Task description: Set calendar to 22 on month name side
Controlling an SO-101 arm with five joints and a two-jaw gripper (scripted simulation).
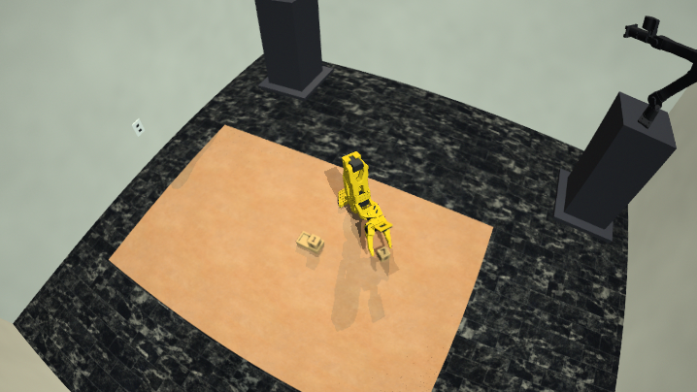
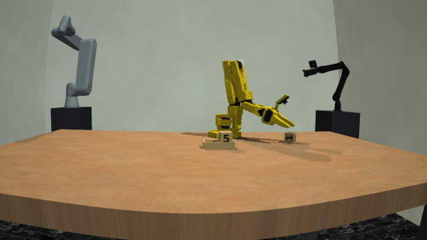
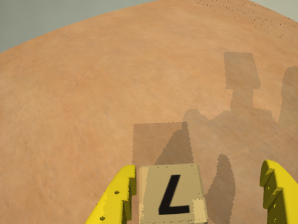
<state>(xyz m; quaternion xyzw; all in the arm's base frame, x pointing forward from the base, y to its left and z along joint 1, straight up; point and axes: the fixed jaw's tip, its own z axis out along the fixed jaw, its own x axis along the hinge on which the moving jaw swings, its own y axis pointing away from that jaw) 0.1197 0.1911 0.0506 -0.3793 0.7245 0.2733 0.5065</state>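
Note:
A tan tray lies flat on the table, left of my arm. One tan cube stands in its right half; it shows a 5 toward the exterior camera and a 1 on top. The second cube lies on the bare table to the right of the tray, with a 7 on top. It also shows in the exterior view and the wrist view. My gripper hovers a little above this cube, tilted down. It is open and holds nothing. In the wrist view the cube lies below and between the fingers, nearer the left one.
A grey arm on a black pedestal stands behind the table's far left. A black camera arm on a pedestal stands at the far right. My yellow base is just behind the tray.

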